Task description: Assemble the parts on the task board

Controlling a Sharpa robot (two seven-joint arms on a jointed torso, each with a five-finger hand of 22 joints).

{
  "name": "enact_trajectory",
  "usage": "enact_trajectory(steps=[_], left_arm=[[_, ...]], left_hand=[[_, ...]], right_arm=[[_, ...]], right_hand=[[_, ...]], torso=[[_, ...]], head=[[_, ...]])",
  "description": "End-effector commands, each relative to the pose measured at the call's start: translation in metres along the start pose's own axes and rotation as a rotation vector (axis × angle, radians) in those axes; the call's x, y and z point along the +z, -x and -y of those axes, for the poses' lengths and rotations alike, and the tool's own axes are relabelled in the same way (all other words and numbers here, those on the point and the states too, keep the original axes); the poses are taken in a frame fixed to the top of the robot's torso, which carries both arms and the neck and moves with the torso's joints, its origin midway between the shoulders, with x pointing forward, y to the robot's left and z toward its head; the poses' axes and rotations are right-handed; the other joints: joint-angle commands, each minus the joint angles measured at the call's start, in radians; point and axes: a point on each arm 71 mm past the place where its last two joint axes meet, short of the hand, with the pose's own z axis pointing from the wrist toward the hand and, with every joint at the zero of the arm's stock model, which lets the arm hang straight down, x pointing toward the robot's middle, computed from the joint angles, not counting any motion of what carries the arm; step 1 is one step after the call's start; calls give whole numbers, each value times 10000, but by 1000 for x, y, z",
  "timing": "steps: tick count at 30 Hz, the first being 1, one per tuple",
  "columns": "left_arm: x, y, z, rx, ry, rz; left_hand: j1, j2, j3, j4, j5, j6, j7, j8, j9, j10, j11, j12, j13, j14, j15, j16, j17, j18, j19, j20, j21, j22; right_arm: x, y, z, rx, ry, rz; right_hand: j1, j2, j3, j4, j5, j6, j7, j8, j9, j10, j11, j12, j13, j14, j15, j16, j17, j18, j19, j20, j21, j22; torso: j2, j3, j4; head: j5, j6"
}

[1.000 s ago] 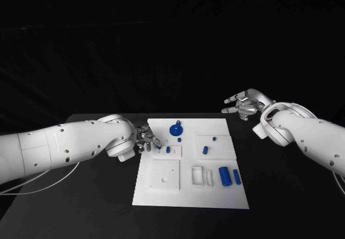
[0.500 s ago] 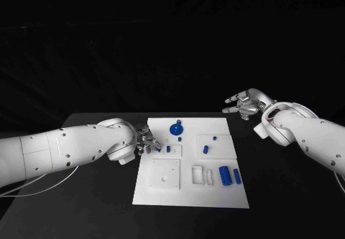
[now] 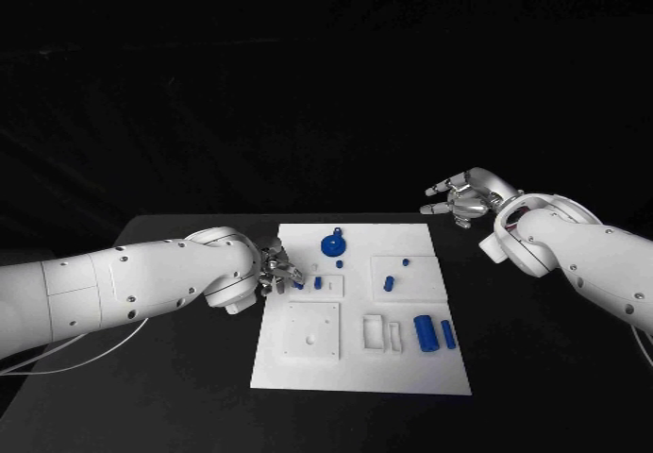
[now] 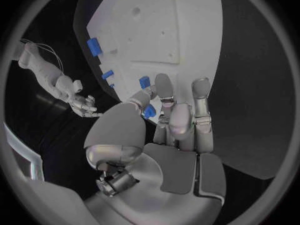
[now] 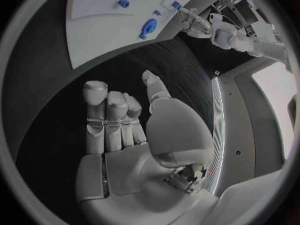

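Left hand (image 3: 276, 271) sits at the task board's (image 3: 409, 373) left edge, fingers pinching a small blue part (image 4: 149, 111), probably to seat it there. Right hand (image 3: 462, 198) hovers off the board's far right corner, fingers apart, holding nothing, likely keeping clear.

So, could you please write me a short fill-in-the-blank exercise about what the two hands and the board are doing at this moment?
1. The left hand pinches a small ____ part at the task board's left edge.
2. The right hand hangs over the black table, holding ____.
3. The colour of the task board is ____.
4. The round blue part lies near the board's ____ edge.

Missing words: blue; nothing; white; far
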Motion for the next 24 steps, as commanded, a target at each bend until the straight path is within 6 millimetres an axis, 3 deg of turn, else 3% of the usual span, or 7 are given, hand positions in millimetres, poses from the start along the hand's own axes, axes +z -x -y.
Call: enact_trajectory(steps=[1,24], left_arm=[[0,-1,1,84,9,154],[-6,1,2,-400,-480,914]], left_hand=[[-48,53,36,13,-44,1295,-951,-19,2854,417,-156,31,-4,30,-23,8,-3,-89,-5,-70,46,182],[6,38,23,2,-94,1375,-979,-3,2978,418,-169,89,-2,65,-31,58,47,-88,20,-76,78,184]], right_arm=[[0,-1,-1,-57,61,-132],[-1,0,1,-70,35,-108]], right_hand=[[-39,67,19,-44,34,50,0,-32,3,-35,-2,-61,-10,-37,5,-36,0,170,501,51,-30,572],[-39,67,19,-44,34,50,0,-32,3,-35,-2,-61,-10,-37,5,-36,0,170,501,51,-30,572]], torso=[[-3,3,-4],[-3,1,7]], head=[[7,2],[1,-16]])
